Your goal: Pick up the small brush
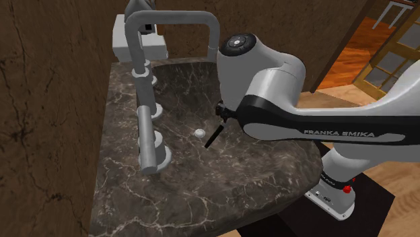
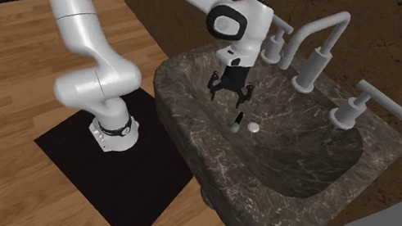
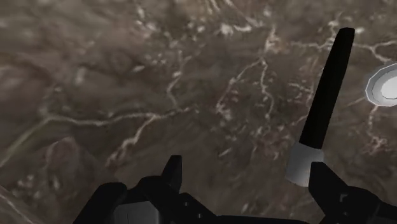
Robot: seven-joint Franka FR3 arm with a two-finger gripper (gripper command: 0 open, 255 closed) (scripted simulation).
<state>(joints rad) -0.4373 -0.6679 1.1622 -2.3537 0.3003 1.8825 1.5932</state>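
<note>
1. The fingers (image 3: pixel 334 194) stand apart, released, gripping nothing.
2. The small brush (image 3: pixel 324 95) lies in the sink (image 2: pixel 276 203), beside the drain (image 3: pixel 387 86).
3. Its long axis runs onward from 1 finger, outside the gap.

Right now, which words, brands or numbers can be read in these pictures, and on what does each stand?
"FRANKA EMIKA": white letters on the black band of the arm, in the shoulder view.
Nothing else is written: the sink, faucet and small brush carry no text.
</note>
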